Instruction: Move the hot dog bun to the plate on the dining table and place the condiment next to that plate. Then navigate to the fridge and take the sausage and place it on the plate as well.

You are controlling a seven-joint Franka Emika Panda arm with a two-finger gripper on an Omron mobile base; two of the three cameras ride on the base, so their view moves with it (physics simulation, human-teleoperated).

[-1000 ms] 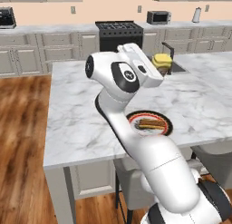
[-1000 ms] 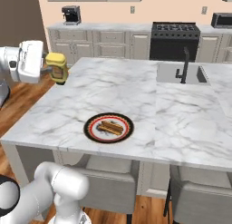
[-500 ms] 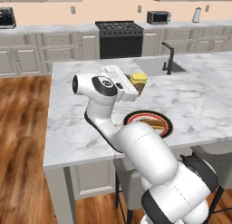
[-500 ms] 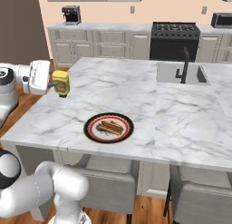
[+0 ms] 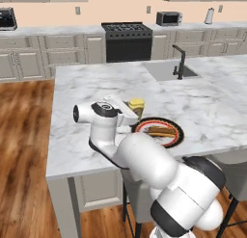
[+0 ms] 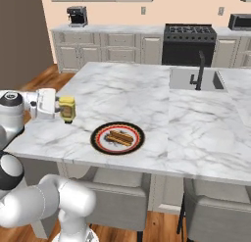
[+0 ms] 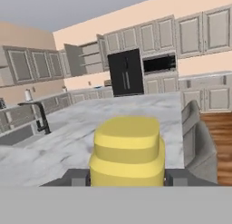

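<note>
1. Two dark fingers (image 7: 74,177) clamp the condiment (image 7: 127,151) from either side; the gripper (image 6: 62,110) holds this small yellow squeeze bottle upright.
2. Using the plate (image 6: 99,130) as landmark: the condiment (image 6: 67,109) hangs just beside its rim, on the side nearest the table's end, low over the marble. Whether its base already touches the top cannot be told.
3. The hot dog bun (image 6: 120,137) lies on the plate's pale centre, inside the red ring.
4. The plate sits on the dining table (image 6: 127,86) near its front edge; the sink and black faucet (image 6: 199,70) are well apart from it, toward the far corner.
5. To finish this step well, I judge the bottle should come straight down, stay upright and clear of the plate rim, and be freed only once it rests on the marble.
6. The bottle's darker label is too blurred to read; no brand or writing is legible anywhere.
</note>
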